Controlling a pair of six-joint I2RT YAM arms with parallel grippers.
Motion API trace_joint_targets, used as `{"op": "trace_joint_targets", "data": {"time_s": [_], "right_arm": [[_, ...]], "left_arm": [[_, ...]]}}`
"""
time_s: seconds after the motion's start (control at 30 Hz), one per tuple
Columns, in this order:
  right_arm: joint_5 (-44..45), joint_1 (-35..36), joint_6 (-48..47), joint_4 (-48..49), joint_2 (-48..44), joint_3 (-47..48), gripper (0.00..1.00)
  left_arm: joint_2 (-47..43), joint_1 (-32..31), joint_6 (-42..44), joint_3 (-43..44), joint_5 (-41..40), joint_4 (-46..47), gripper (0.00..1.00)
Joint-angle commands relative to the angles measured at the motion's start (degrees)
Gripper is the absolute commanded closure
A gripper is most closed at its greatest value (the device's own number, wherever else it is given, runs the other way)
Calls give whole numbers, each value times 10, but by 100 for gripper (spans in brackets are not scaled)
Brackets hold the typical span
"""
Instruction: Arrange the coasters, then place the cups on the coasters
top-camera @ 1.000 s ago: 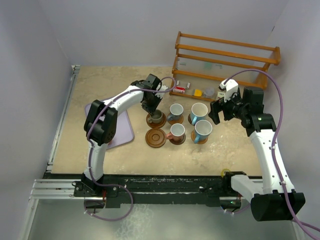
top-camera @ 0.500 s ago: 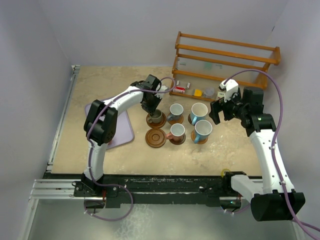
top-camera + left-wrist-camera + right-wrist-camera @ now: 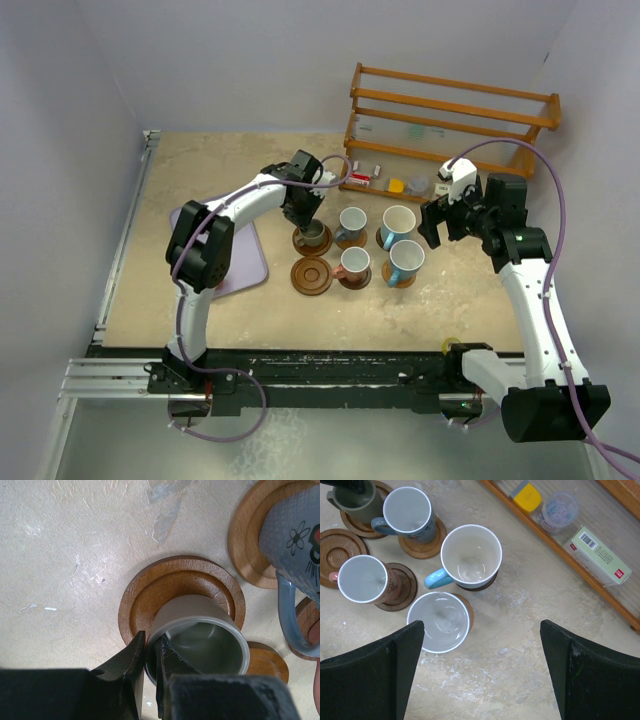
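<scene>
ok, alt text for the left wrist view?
Close-up: left gripper, jaws shut on the rim of a grey-green cup standing on a dark wooden coaster. At upper right, a blue patterned cup on a lighter coaster.

Grey-green cup [image 3: 205, 635], brown ringed coaster [image 3: 170, 582], blue-grey cup [image 3: 292, 527] with flower print
</scene>
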Motion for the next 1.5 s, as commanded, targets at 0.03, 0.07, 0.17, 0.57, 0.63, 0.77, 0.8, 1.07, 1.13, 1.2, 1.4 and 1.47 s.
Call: {"op": "trace_joint_targets", "data": {"time_s": [0.03, 0.07, 0.17, 0.57, 0.63, 0.77, 0.8, 1.07, 1.13, 1.2, 1.4, 1.47], "right_arm": [[-5, 1, 4, 14, -9, 0, 0], [-5, 1, 4, 14, -9, 0, 0], [-7, 1, 4, 14, -9, 0, 0], [-7, 1, 5, 14, -11, 0, 0], [-6, 1, 5, 14, -11, 0, 0], [-7, 1, 5, 15, -9, 0, 0], [-7, 1, 5, 14, -9, 0, 0], [-8, 1, 6, 15, -5, 0, 0], [-8, 1, 6, 15, -5, 0, 0], [-8, 1, 7, 15, -5, 0, 0], [-9, 1, 8, 15, -4, 0, 0], [-9, 1, 7, 15, -5, 0, 0]], "left_arm": [[-37, -2, 2, -6, -11, 11, 97], [-37, -2, 2, -7, -13, 12, 97], [-39, -2, 3, -7, -20, 13, 97], [-36, -16, 10, -17, -35, 19, 97], [-38, -17, 10, -19, -35, 19, 96], [-46, -17, 11, -20, -31, 19, 92], [-49, -17, 10, -20, -29, 19, 90], [-84, -17, 12, -27, -28, 15, 78], [-95, -17, 14, -28, -32, 14, 74], [-107, -18, 18, -30, -35, 11, 71], [-156, -17, 40, -38, -56, -4, 65], [-180, -17, 52, -52, -66, -4, 64]]}}
